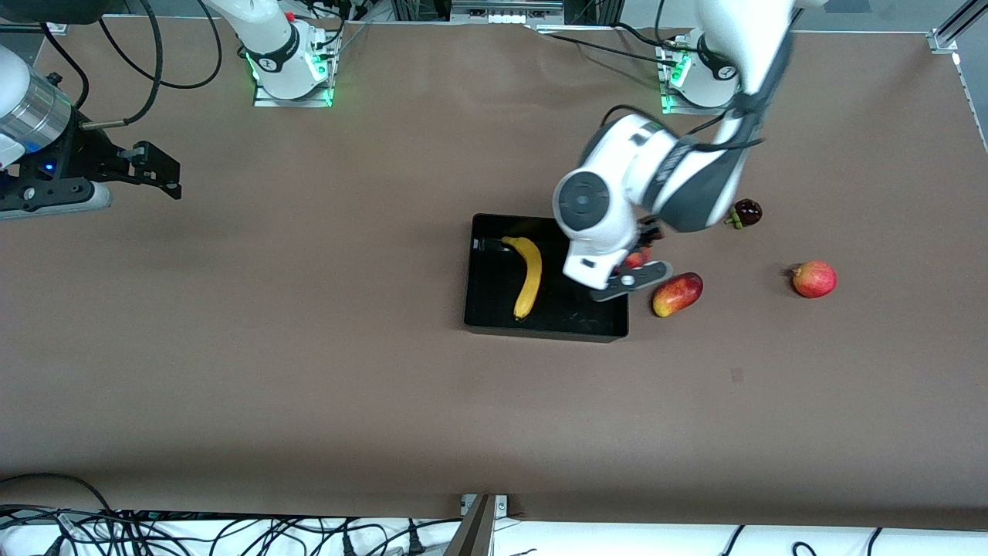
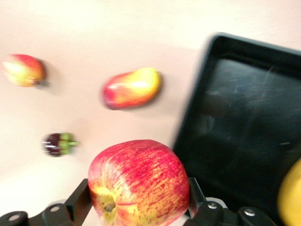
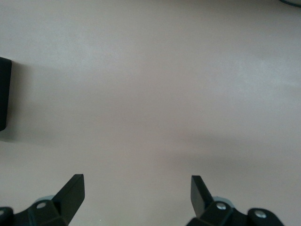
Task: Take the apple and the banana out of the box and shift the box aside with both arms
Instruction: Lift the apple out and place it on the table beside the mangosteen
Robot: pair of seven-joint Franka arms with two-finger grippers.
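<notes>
The black box [image 1: 540, 330] lies mid-table with the yellow banana [image 1: 529, 275] in it. My left gripper [image 1: 639, 264] is shut on the small red apple with yellow patches [image 1: 637, 258] and holds it in the air over the box's wall at the left arm's end. In the left wrist view the apple [image 2: 138, 181] sits between both fingers [image 2: 77, 202], with the box [image 2: 200, 106] and a tip of the banana [image 2: 291, 197] beside it. My right gripper [image 1: 164, 176] is open and empty, waiting over bare table at the right arm's end; it also shows in the right wrist view [image 3: 137, 188].
An oblong red-yellow mango [image 1: 677, 293] lies just beside the box toward the left arm's end. A dark mangosteen [image 1: 746, 212] and another round red-yellow fruit [image 1: 813, 279] lie farther toward that end. Cables run along the table's near edge.
</notes>
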